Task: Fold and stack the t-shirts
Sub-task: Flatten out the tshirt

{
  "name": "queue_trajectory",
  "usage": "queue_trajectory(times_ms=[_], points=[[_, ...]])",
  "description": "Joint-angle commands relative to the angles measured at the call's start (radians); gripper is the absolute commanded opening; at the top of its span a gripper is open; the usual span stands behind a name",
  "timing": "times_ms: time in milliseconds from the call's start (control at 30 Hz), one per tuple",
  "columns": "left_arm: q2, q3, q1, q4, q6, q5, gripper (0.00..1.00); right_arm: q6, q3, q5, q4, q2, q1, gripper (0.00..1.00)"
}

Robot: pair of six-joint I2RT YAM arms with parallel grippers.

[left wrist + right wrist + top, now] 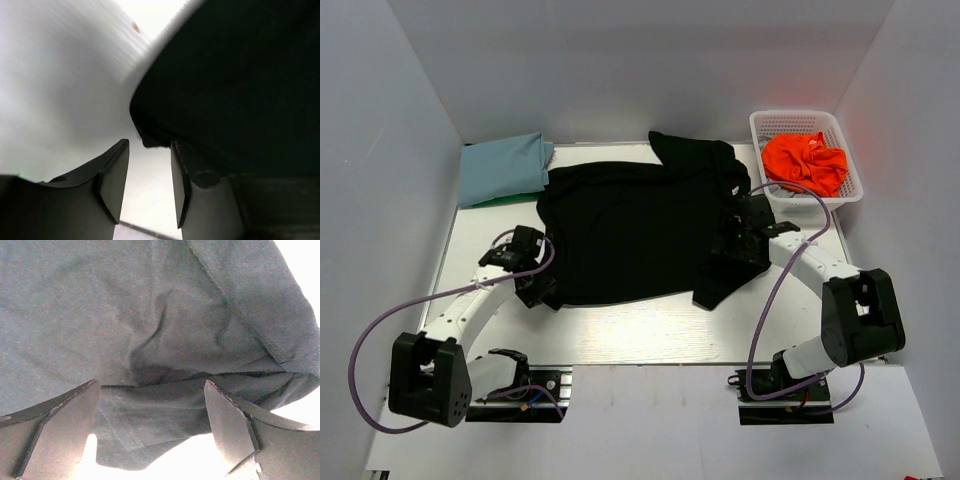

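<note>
A large black t-shirt [630,225] lies spread flat across the middle of the table. My left gripper [542,292] sits at its near left corner. In the left wrist view the left gripper [148,145] is open, with bare table between the fingers and the black hem corner [150,137] just at the tips. My right gripper [738,240] rests over the shirt's right sleeve. In its wrist view the right gripper [150,382] stands wide open above a creased fold of the black t-shirt [150,330]. A folded light blue t-shirt [505,168] lies at the back left on a green one [495,201].
A white mesh basket [790,114] at the back right holds a crumpled orange t-shirt [807,160]. White walls enclose the table on three sides. A strip of bare table [650,330] runs in front of the black shirt, between the two arm bases.
</note>
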Motion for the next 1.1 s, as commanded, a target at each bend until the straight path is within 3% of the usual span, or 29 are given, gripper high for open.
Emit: queue_trajectory(times_ms=[0,300,533,600,700,833,1067], points=[[-0.022,-0.062,-0.015,0.080,0.053,0.135,0.49,-0.010,0.047,-0.023,-0.004,-0.034,-0.002,0.90],[0.050,-0.190,-0.025,0.135,0.063,0.131,0.38,0.008,0.022,-0.010,-0.122,-0.134,0.000,0.90],[0.159,-0.168,-0.025,0.243,0.052,0.113,0.29,0.034,-0.083,0.014,-0.280,-0.273,0.003,0.90],[0.175,-0.157,-0.025,0.266,0.072,0.103,0.19,0.037,-0.122,-0.030,-0.283,-0.299,0.000,0.90],[0.202,-0.122,-0.025,0.266,0.095,0.068,0.00,0.026,-0.192,-0.108,-0.229,-0.297,0.006,0.90],[0.202,-0.110,-0.025,0.254,0.115,0.022,0.00,0.011,-0.241,-0.216,-0.095,-0.272,0.012,0.90],[0.015,-0.110,-0.025,0.217,0.093,-0.033,0.00,0.074,-0.294,-0.124,0.058,-0.195,0.009,0.86]])
